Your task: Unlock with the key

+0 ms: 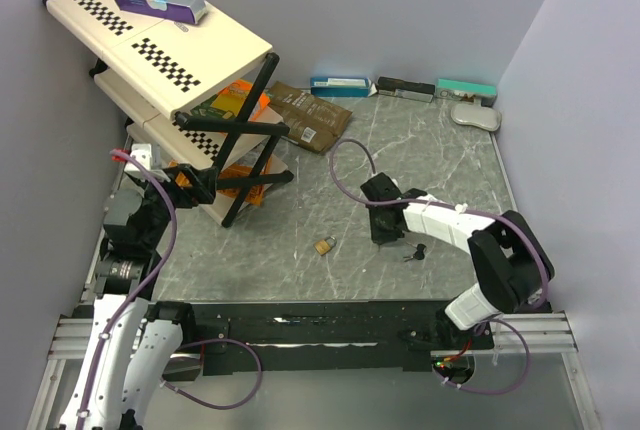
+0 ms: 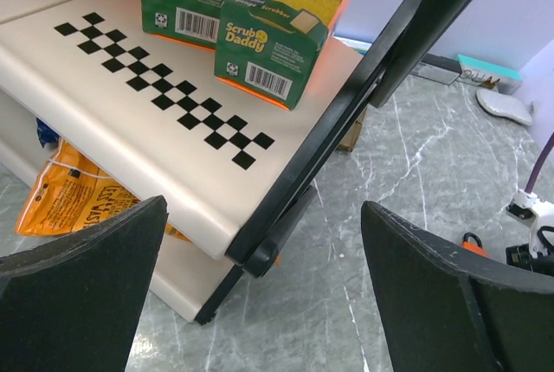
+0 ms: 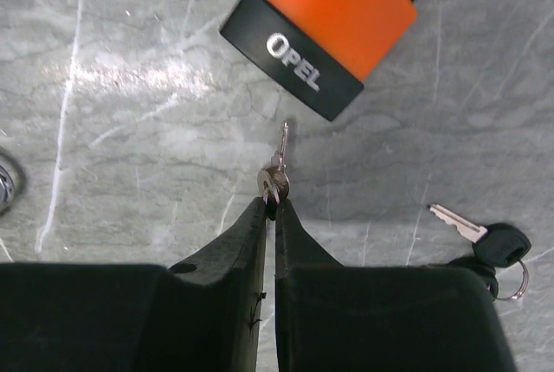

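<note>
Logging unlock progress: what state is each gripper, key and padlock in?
left gripper, open, empty.
right gripper, shut on small key.
small key, pinched, tip aimed at orange padlock, not inserted.
orange padlock, flat on table, keyless.
spare key, loose on table.
brass padlock, loose on table.

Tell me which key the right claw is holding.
The small silver key, pinched in the right claw, tip toward the orange padlock; the black-headed key lies loose.

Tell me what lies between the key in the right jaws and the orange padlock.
Nothing: the right wrist view shows only bare table between the key and the padlock.
</note>
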